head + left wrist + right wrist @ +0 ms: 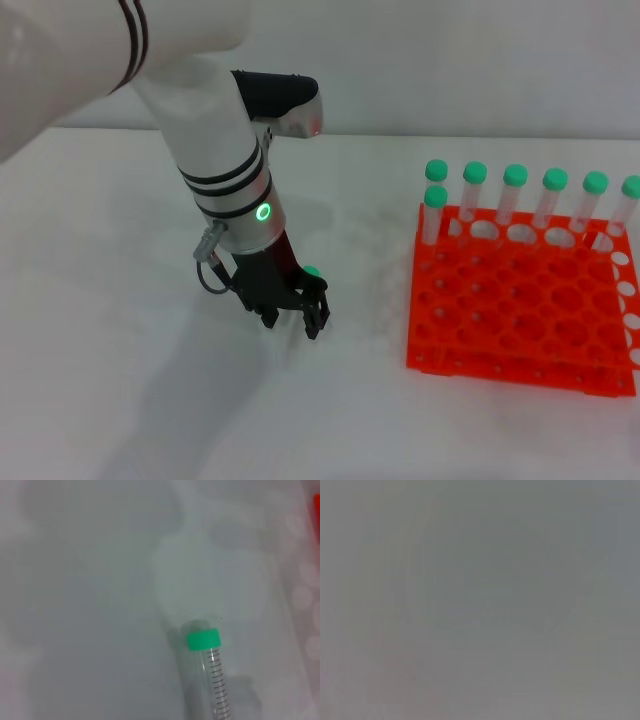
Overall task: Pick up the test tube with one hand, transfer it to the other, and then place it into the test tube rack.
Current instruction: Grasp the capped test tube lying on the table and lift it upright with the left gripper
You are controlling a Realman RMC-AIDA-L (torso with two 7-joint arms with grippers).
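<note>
Nearest the robot, the left gripper (295,318) reaches down to the white table (120,300), its black fingers (316,322) parted a little with their tips at or just above the surface. The test tube (216,680) lies on the table right under this gripper; in the head view only its green cap (312,271) peeks out behind the fingers, beside the wrist. Whether the fingers already touch the tube cannot be told. The left wrist view shows the tube flat on the table, its cap towards the far side and its printed scale marks running along the clear body. A green ring light (263,212) glows on the silver-white wrist above the gripper.

Farther off, to the robot's right, the orange test tube rack (520,310) stands on the table, well apart from the gripper. Seven green-capped tubes (514,192) stand upright in it, six along its far row and one at the far left corner.

The right gripper appears in no view; the right wrist view shows only a plain grey field.
</note>
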